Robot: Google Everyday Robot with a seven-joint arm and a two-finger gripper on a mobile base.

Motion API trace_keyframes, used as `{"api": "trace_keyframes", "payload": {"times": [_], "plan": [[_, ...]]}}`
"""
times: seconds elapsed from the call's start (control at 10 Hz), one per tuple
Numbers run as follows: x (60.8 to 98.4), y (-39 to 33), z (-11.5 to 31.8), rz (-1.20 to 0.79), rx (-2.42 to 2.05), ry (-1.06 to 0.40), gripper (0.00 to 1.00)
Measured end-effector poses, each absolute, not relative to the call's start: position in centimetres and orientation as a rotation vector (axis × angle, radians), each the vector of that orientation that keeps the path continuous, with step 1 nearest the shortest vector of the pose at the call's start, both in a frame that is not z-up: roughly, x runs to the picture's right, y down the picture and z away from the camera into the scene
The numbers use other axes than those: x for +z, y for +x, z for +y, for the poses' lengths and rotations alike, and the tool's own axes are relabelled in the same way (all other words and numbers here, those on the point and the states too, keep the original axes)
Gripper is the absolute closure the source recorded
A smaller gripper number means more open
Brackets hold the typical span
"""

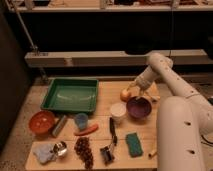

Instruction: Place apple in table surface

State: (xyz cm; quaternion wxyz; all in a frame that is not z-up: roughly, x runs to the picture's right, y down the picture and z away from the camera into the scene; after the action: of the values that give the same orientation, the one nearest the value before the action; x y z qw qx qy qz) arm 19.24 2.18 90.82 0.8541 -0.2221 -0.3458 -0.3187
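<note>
While the left side isn't really mattering for this step, I'm listing it anyway: an orange bowl (41, 121) is sitting near the left edge of the desk (107, 91), a bluish cloth (44, 154) and a small metal cup (60, 148) are lying in front of it, and a green tray (70, 95) is taking up the back left. Toward the middle, a blue cup (81, 120), a carrot (86, 130), some grapes (83, 150), a black brush-looking tool (111, 142) and a white cup (118, 111) are crowding things. Now the bit that counts: the apple (125, 94) is resting on bare wood at the back, right of the tray, and the end effector (136, 90) is hanging just to its right and slightly higher, fingers spread and gripping nothing as far as I'm seeing. Whether a finger is brushing the fruit, I can't tell. It's round, so no axis is mattering. A purple bowl (139, 106) is sitting right in front of the end effector, so I'm guessing the approach is wanting to keep to the back, not forward. A green sponge (133, 144) is lying nearer the front. Placing isn't looking done to me yet.
</note>
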Motion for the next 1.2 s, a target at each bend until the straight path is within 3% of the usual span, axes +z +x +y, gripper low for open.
{"api": "trace_keyframes", "payload": {"times": [1.2], "plan": [[90.2,16.0,-2.2,-0.701,-0.857,-0.384,0.46]]}}
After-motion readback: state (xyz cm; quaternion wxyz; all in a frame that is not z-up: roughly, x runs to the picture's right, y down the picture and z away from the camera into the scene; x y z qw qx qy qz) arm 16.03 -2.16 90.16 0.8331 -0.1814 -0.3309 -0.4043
